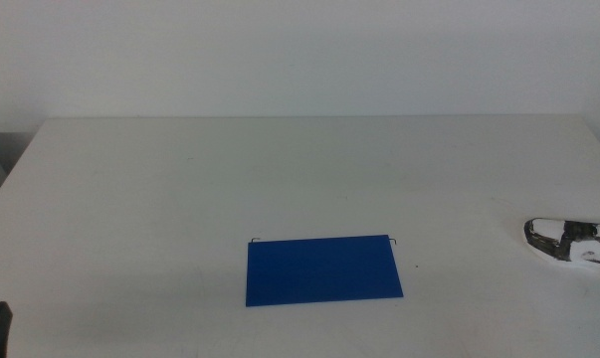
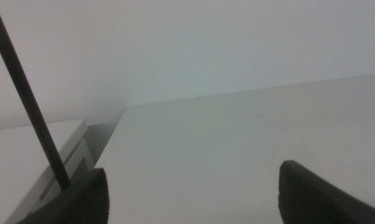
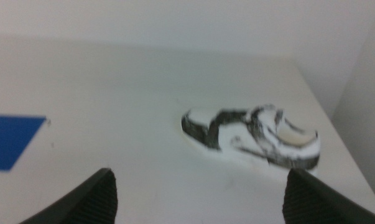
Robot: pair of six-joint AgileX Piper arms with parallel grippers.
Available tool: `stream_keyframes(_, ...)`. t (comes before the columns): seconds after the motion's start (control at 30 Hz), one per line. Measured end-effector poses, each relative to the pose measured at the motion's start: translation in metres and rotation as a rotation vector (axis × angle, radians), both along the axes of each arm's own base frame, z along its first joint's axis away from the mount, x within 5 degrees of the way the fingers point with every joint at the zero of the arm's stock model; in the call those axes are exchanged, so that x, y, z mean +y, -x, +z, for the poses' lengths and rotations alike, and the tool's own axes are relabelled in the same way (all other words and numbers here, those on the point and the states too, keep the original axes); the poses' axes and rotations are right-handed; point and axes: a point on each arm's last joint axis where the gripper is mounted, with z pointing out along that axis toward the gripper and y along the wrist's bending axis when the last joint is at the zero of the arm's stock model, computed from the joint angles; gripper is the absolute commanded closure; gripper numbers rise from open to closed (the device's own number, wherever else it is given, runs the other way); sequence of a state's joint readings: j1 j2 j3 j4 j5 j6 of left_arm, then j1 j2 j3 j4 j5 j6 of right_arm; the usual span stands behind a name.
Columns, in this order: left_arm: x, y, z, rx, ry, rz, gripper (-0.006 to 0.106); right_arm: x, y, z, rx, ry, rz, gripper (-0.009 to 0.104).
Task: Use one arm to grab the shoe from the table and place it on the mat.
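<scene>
A: Counts? One small white sneaker with black-grey mottling [image 3: 252,137], one flat bright blue rectangular mat [image 1: 323,269], one wide white tabletop [image 1: 280,179].

B: Right gripper [image 3: 196,202]: jaws spread wide, empty; shoe on the table ahead of its fingers [image 3: 84,199], apart, mat off to one side.

A: Left gripper [image 2: 193,199] (waiting): wide open, empty, bare table beyond. Middle view cuts the shoe at its right edge.

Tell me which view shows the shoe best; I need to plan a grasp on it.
The right wrist view: the whole shoe lies on the table ahead of the open right gripper, its opening showing. The middle view has it small at the right edge, partly cut off. The left wrist view shows none of it.
</scene>
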State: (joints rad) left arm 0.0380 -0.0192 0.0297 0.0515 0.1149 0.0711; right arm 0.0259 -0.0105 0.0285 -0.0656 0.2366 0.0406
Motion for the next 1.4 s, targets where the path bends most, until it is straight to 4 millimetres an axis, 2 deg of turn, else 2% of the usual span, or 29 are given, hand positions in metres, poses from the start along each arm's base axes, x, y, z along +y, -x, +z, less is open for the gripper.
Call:
stream_keyframes(0.1, 0.000, 0.000, 0.000, 0.000, 0.000, 0.000, 0.007, 0.000, 0.002, 0.001, 0.047, 0.000, -0.004, 0.003)
stream_keyframes(0.13, 0.000, 0.000, 0.000, 0.000, 0.000, 0.000, 0.007, -0.001, 0.009, 0.030, 0.061, -0.001, -0.013, 0.003)
stream_keyframes(0.23, 0.000, 0.000, 0.000, 0.000, 0.000, 0.000, 0.007, -0.002, 0.015, 0.058, 0.068, -0.002, -0.018, 0.003)
stream_keyframes(0.4, 0.000, 0.000, 0.000, 0.000, 0.001, 0.000, 0.007, -0.003, 0.011, 0.092, 0.126, 0.004, -0.026, 0.003)
stream_keyframes(0.6, 0.000, 0.000, 0.000, 0.000, 0.001, 0.000, 0.007, -0.003, -0.009, 0.126, 0.210, 0.014, -0.033, 0.003)
stream_keyframes(0.8, 0.000, 0.000, 0.000, 0.000, 0.001, 0.000, 0.007, -0.003, -0.039, 0.151, 0.345, 0.020, -0.040, 0.003)
stream_keyframes(0.97, 0.000, 0.000, 0.000, 0.000, 0.001, 0.000, 0.007, -0.003, -0.070, 0.180, 0.513, 0.078, -0.033, 0.003)
stream_keyframes(1.03, 0.000, 0.000, 0.000, 0.000, 0.001, 0.000, 0.007, -0.004, -0.086, 0.187, 0.581, 0.121, -0.030, 0.003)
stream_keyframes(1.07, 0.000, 0.000, 0.000, 0.000, 0.001, 0.000, 0.007, -0.007, -0.118, 0.192, 0.717, 0.219, -0.018, 0.003)
stream_keyframes(1.27, 0.000, 0.000, 0.000, 0.000, 0.001, 0.000, 0.007, -0.011, -0.170, 0.174, 0.922, 0.422, 0.139, 0.003)
stream_keyframes(1.4, 0.000, 0.000, 0.000, 0.000, 0.001, 0.000, 0.007, -0.019, -0.199, 0.155, 0.964, 0.549, 0.284, 0.003)
